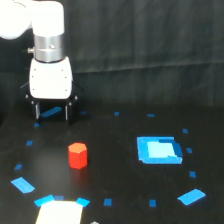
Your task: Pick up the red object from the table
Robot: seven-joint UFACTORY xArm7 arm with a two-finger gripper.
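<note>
In the lower left of the frame, the red block (pixel 77 155) stands upright on the black worktop (pixel 115 165), alone, with bare cloth all round it. Its top looks faceted, roughly six-sided, and catches a lighter orange tone than its sides. Nothing touches it.

Above it and a little to the left, in the upper left of the frame, hangs the tool (pixel 51 114) at the end of the white arm (pixel 50 80). Its two dark fingers point downward with a clear gap between them, so it stands apart, gripping nothing. The fingertips are well above and behind the block, near the worktop's far part.

To the right of the block, past the frame's middle, lies a bright blue rectangle (pixel 158 150) flat on the cloth, well apart from the block. Small blue tape marks (pixel 107 202) dot the surface around both. Larger blue scraps lie at the lower left (pixel 22 185) and lower right (pixel 191 196). At the bottom edge, below the block, a pale rectangular shape (pixel 59 212) with blue corners shows; what it is cannot be told.
</note>
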